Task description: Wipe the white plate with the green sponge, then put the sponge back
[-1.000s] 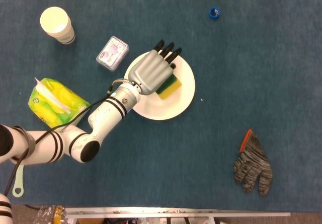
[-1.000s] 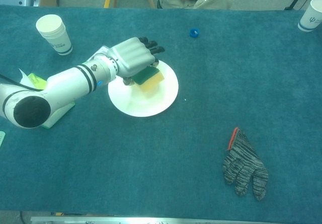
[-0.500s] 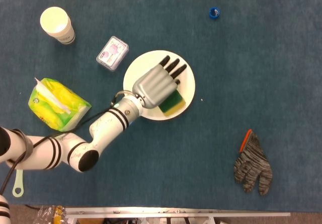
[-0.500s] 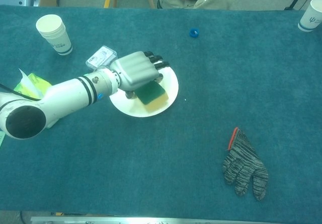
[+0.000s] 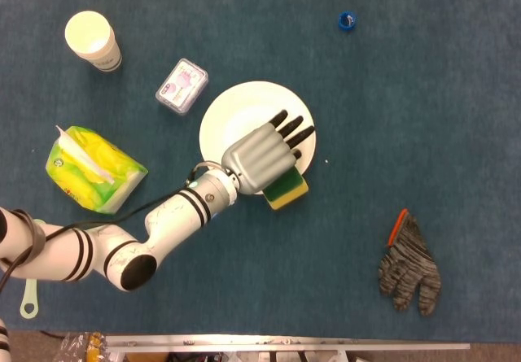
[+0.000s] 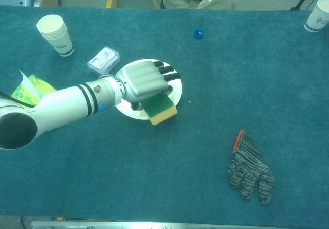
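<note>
The white plate (image 5: 244, 118) (image 6: 134, 67) lies left of the table's middle. My left hand (image 5: 264, 152) (image 6: 144, 81) lies palm down over the plate's near right rim and holds the green and yellow sponge (image 5: 286, 189) (image 6: 162, 108) under its palm. The sponge sticks out past the plate's near right edge onto the cloth. The dark fingertips (image 5: 293, 134) point to the far right over the plate. My right hand shows in neither view.
A paper cup (image 5: 92, 40) stands at the far left, a small plastic box (image 5: 182, 85) beside the plate, a green tissue pack (image 5: 92, 168) at the left. A striped glove (image 5: 409, 267) lies near right. A blue bottle cap (image 5: 348, 21) sits far back.
My left hand has dragged the sponge from the plate's middle across it toward the near right rim, so that the sponge now overhangs the edge.
</note>
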Controlling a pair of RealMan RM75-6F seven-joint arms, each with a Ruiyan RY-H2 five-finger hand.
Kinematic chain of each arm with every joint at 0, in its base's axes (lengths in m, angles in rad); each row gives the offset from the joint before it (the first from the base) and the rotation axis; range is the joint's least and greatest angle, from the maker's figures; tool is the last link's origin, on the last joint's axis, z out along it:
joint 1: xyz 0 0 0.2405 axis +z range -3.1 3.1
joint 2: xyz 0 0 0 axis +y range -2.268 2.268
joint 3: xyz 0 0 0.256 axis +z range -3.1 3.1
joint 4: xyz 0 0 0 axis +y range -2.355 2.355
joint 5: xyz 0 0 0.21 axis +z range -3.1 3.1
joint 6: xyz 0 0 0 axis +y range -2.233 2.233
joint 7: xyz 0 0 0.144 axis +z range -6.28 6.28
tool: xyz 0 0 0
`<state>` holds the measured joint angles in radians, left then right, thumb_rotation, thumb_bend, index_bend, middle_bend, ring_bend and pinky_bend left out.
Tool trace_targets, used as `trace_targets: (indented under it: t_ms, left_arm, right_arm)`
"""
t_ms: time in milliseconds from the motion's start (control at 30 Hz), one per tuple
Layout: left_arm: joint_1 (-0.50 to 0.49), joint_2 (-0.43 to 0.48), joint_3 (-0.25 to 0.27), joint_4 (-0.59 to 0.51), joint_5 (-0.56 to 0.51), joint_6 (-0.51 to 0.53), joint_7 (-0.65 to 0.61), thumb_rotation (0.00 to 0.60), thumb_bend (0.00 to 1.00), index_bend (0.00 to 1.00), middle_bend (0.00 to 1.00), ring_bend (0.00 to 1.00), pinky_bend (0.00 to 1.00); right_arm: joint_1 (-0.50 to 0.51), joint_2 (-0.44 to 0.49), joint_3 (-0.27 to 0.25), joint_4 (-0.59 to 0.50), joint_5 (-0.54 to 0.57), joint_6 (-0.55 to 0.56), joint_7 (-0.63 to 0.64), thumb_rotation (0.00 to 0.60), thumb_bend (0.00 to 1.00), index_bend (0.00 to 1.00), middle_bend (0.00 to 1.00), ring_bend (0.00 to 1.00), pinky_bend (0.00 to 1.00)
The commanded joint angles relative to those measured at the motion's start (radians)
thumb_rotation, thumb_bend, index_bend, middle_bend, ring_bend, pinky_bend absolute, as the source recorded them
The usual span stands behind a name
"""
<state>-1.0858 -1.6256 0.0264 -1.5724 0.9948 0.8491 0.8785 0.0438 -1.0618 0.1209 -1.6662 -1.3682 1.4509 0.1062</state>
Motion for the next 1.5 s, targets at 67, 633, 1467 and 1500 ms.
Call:
trace_targets:
  t_ms: [67,633,1467,1500]
  left_arm:
    - [-0.002,-0.007,-0.014,0.03,0.002,0.006,-0.01,0.6,0.24,0.4,0.04,0.0,0.06]
    - [0.017,-0.041,-0.02,0.175,-0.006,-0.018,-0.063,0.6,0.24,0.4,0.04,0.0,0.06]
    - [0.025,0.071,0.024,-0.062,-0.011,0.01,-0.017,0.6,0.24,0.4,0.04,0.0,0.06]
    - [0.027,0.077,0.024,-0.064,-0.011,0.015,-0.015,0.6,0.24,0.4,0.04,0.0,0.06]
  right_arm:
    - [-0.001,0.001,0.0,0.001,0.003,0.0,0.0,0.6,0.2,0.0,0.02,0.0,0.21]
    - [-0.001,0.0,0.0,-0.003,0.008,-0.004,-0.009,0.6,0.2,0.0,0.02,0.0,0.21]
    - [-0.002,-0.003,-0.003,-0.003,-0.009,0.004,0.001,0.6,0.2,0.0,0.02,0.0,0.21]
    - [-0.002,-0.003,-0.003,-0.003,-0.009,0.004,0.001,0.6,0.2,0.0,0.02,0.0,0.21]
